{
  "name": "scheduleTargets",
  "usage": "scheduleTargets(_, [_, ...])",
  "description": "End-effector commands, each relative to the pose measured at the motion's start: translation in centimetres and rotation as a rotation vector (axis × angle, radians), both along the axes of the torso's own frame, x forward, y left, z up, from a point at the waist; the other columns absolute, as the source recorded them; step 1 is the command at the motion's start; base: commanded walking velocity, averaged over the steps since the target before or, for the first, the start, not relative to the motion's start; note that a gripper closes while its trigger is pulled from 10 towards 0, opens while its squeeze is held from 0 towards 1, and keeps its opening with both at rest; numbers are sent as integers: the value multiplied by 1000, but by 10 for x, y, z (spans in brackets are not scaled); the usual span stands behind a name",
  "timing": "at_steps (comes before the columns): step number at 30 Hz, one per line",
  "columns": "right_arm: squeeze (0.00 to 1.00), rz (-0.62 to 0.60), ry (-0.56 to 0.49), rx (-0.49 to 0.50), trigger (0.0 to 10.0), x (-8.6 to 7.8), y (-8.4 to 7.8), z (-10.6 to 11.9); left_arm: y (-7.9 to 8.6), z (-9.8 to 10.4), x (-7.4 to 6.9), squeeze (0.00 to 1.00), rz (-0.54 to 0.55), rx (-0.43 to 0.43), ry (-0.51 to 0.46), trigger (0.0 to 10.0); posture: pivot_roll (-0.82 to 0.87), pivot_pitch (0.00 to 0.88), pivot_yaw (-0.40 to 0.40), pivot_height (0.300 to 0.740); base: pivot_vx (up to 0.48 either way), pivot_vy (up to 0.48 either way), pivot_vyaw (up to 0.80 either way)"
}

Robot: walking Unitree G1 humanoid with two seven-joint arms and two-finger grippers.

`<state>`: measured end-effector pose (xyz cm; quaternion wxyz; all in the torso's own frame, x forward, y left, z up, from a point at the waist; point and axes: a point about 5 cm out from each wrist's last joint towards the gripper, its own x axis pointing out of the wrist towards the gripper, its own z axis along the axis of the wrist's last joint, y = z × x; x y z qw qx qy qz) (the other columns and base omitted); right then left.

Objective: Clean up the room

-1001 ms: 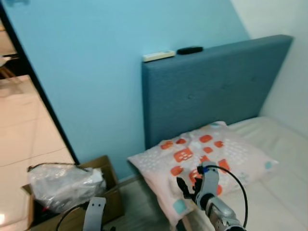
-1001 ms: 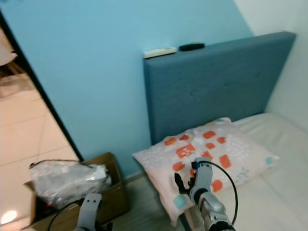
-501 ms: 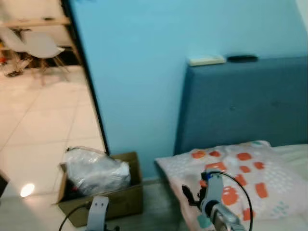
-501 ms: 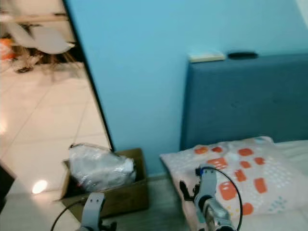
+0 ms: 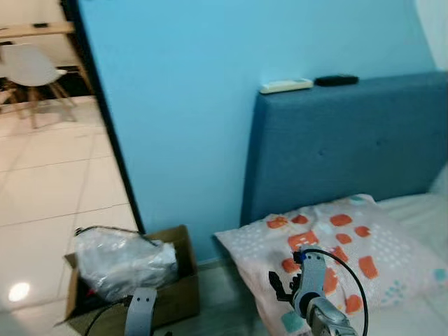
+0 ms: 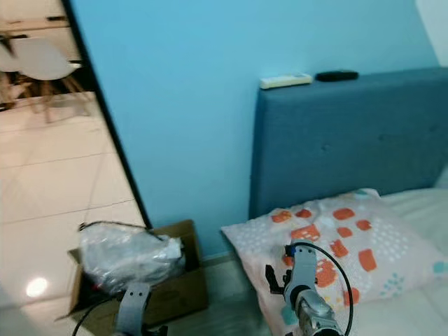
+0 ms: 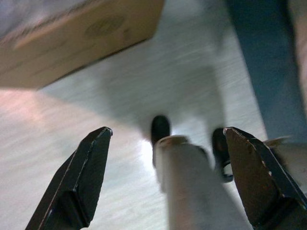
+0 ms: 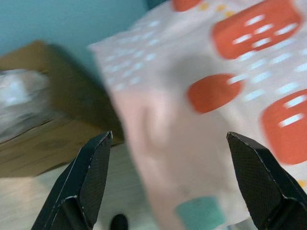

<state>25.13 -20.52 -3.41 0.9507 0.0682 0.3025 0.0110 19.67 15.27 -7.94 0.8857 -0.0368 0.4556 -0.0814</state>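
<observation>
Blue wall (image 5: 189, 105) backed the bed, where the patterned pillow (image 6: 350, 245) overhung the near mattress corner just ahead of the right gripper (image 8: 168, 187), jaws wide and empty, far nearer it than the low, likewise wide left gripper (image 7: 168, 187).

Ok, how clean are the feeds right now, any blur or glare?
Eye views: mildly soft, a glare spot on the floor tiles. Right wrist view: pillow and cardboard box smeared. Left wrist view: floor blurred, left end effector fingers sharp.
</observation>
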Motion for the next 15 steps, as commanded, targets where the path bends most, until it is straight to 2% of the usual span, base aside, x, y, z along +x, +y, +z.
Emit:
scheduleTargets(1, [0, 7, -21, 23, 10000, 8, 10, 4, 9, -1, -3, 0, 11, 22, 6, 10000, 41, 0, 3, 728, 0, 0, 0])
scheduleTargets(8, [0, 3, -21, 23, 10000, 8, 10, 4, 7, -1, -3, 0, 12, 6, 11, 10000, 39, 1, 2, 728, 0, 0, 0])
scheduleTargets(12, [0, 2, -22, 23, 10000, 8, 9, 4, 5, -2, -4, 0, -42, 12, 19, 10000, 41, 5, 1, 728, 0, -457, 0])
scheduleTargets(15, [0, -3, -21, 20, 10000, 8, 9, 4, 5, -2, -5, 0, -33, 4, 22, 10000, 40, 5, 2, 728, 0, -460, 0])
